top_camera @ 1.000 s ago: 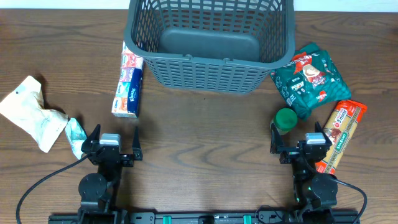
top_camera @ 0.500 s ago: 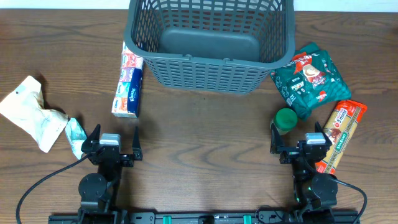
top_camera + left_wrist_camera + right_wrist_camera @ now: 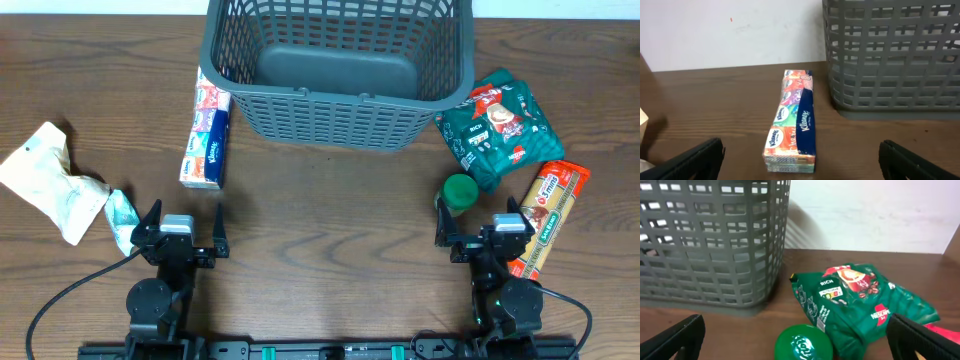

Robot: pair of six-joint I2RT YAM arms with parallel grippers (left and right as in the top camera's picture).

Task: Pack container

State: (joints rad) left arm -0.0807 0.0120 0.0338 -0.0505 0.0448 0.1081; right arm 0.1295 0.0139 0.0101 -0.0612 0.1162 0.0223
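Container (image 3: 340, 120): grey lattice basket at 12 o'clock on the table (image 3: 320, 230), upright, mouth up. Interior inspected from overhead: solid bottom bare, nothing packed. Judged stiff and light for its bulk; the thick rim is the soundest hold if it must be shifted, the slotted walls the weakest.

Left gripper (image 3: 185, 222): at 7 o'clock, fingers spread wide, nothing between them. Right gripper (image 3: 476, 222): at 5 o'clock, likewise wide and empty.

Goods outside the container:
- Tissue multipack (image 3: 206, 140), just beside the basket's corner at 10 o'clock, lying flat. Soft, light, film-wrapped, likely slippery; take it across the narrow width.
- Green coffee pouch (image 3: 497, 128) at 2 o'clock, near the basket wall. Pliable; pinch an edge seam.
- Green-lidded jar (image 3: 461, 190) at 4 o'clock, directly ahead of the right fingers. Rigid, round; may roll or slip.
- Orange packet (image 3: 545, 217) at 4 o'clock, beside the right arm.
- Crumpled white bag (image 3: 45, 180) and a small teal packet (image 3: 120, 218) at 8 o'clock. Contents cannot be told
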